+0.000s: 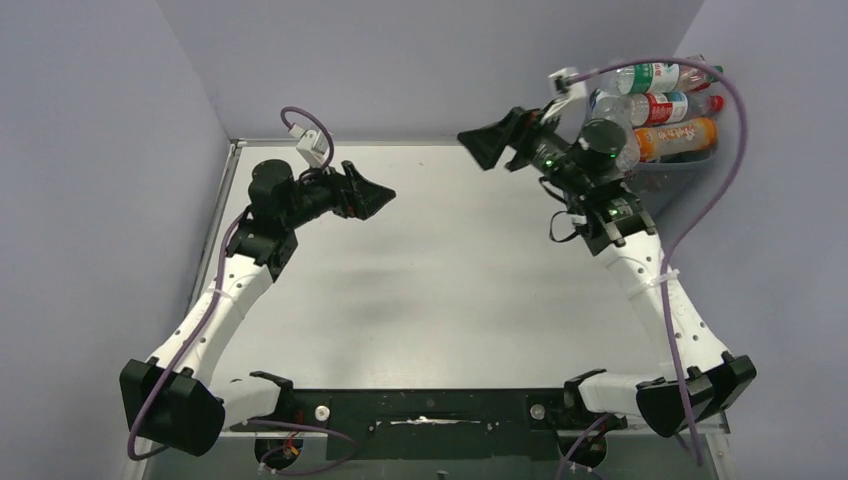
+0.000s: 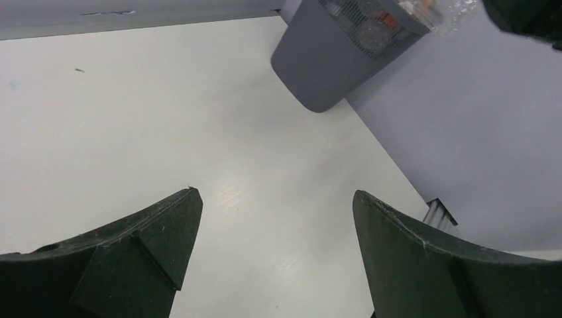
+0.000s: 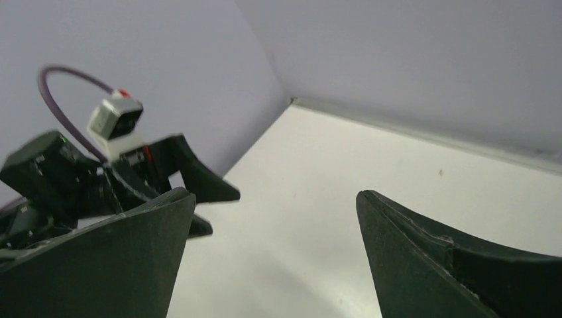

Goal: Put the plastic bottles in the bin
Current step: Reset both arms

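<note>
1. Arms are both up and bent over the table (image 1: 440, 260). Your left gripper (image 2: 275, 199) and right gripper (image 3: 275, 195) roughly face each other, jaws spread wide with nothing between them.
2. Ahead of the left gripper and off to its right is the bin (image 2: 318, 66), just behind the right arm's wrist. It's heaped with plastic bottles (image 1: 660, 105).
3. Your right arm covers part of that heap, so no counting. Labels look green, red and orange, but the writing's too small to read.

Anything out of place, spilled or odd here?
The bin looks overfilled: plastic bottles heap above its rim, by the far right corner. The left gripper and right gripper are open, empty.
</note>
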Controlling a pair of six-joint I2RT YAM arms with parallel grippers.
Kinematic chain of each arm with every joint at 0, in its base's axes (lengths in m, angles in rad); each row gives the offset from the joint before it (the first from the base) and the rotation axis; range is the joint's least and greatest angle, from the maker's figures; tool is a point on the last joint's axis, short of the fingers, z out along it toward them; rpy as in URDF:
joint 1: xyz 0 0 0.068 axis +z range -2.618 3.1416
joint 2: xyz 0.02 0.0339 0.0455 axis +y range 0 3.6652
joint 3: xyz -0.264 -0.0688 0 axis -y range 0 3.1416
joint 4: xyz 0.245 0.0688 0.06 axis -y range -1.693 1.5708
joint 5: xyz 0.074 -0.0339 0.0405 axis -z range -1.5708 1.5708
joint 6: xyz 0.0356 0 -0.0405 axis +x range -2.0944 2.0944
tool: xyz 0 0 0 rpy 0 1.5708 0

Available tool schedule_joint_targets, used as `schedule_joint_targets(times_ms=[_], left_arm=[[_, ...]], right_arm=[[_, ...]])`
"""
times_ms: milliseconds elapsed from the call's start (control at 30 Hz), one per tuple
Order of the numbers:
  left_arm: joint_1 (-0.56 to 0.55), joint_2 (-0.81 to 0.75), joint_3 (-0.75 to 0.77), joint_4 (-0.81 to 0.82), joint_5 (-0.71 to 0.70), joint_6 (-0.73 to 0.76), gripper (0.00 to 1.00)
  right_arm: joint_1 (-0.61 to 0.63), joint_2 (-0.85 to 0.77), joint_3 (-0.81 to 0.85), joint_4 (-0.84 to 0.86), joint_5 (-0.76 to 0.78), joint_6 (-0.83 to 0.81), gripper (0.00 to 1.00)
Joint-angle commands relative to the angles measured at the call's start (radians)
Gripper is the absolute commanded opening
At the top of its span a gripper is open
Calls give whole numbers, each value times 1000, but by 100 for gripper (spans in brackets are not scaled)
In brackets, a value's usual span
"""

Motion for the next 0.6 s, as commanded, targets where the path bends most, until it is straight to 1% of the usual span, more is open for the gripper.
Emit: schedule_joint_targets(times_ms=[0,100,233,300,367,433,500,567], left_arm=[[14,-69,-66,-14,-113,46,85],[14,-77,-123,0,-172,47,85],[14,-46,-198,13,-275,36,85],[17,-20,-231,14,-356,28,85],[16,-4,-271,20,-443,19,85],[15,-4,-328,75,-498,11,85],[15,0,-382,137,-559,2,85],[19,22,-406,173,-618,6,85]], right_arm=[[173,26,-108,-40,197,-119,98],[252,40,-225,33,277,-136,98],[308,106,-370,168,359,-142,98],[326,146,-436,251,374,-167,98],[330,191,-479,299,394,-186,98],[330,220,-499,308,440,-212,98],[318,219,-541,340,502,-249,98],[273,196,-602,386,536,-268,98]])
